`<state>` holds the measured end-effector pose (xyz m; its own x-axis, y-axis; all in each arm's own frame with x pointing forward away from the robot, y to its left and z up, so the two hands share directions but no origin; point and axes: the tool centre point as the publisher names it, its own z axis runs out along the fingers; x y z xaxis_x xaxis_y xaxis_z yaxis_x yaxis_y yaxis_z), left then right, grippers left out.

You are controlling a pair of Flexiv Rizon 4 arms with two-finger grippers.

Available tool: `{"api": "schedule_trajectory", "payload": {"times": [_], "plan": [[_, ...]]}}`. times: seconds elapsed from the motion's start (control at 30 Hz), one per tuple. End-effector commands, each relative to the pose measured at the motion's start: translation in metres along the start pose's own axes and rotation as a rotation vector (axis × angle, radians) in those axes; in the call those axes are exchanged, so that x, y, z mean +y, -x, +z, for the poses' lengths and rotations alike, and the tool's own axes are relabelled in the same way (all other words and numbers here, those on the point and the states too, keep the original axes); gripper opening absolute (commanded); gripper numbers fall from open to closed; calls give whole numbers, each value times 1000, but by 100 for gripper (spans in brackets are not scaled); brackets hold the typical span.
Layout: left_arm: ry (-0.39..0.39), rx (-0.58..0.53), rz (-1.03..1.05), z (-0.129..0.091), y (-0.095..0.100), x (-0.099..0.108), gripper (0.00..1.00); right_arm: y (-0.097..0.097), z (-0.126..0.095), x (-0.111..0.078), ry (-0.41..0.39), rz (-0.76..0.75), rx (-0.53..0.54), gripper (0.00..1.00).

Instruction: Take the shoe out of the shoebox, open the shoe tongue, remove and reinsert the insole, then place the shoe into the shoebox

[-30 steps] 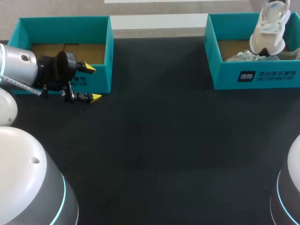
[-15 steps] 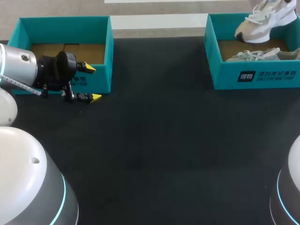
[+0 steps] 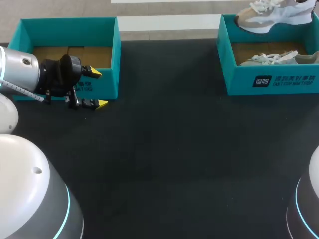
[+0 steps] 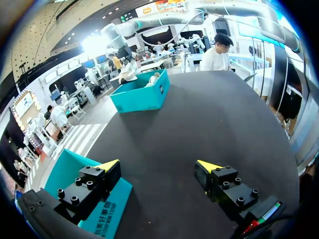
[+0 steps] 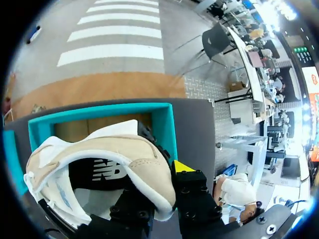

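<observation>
A beige and white shoe (image 3: 271, 15) hangs level above the back of the teal shoebox (image 3: 271, 82) at the far right, toe pointing left. In the right wrist view my right gripper (image 5: 159, 194) is shut on the heel collar of this shoe (image 5: 99, 159), with the shoebox (image 5: 164, 124) underneath. A second, grey-green shoe (image 3: 271, 58) lies inside that box. My left gripper (image 3: 97, 88) stands open at the left, in front of another teal box (image 3: 65, 22). Nothing is between the fingers of that left gripper (image 4: 158, 165).
The left teal box (image 4: 104, 214), showing a brown cardboard floor, sits just under and beside the left gripper's fingers. The black tabletop (image 3: 164, 159) stretches between the two boxes and down to the near edge. The far shoebox (image 4: 142, 94) lies ahead of the left gripper.
The held shoe has swung from hanging upright over the box to lying level, its toe now pointing left. The left arm has not moved.
</observation>
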<state>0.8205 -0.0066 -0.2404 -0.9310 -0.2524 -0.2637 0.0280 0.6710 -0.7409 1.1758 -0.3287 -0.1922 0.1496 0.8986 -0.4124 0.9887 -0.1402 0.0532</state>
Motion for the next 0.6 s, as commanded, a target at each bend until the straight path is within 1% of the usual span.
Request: {"api": "schedule_trajectory", "payload": {"times": [0.03,0.47,0.6], "plan": [[6,0,-1,0,-1,-1,100,2,-1,-7,20,68,9,0],[6,0,-1,0,-1,-1,100,2,-1,-7,20,68,9,0],[6,0,-1,0,-1,-1,100,0,12,-14,48,122,24,0]]}}
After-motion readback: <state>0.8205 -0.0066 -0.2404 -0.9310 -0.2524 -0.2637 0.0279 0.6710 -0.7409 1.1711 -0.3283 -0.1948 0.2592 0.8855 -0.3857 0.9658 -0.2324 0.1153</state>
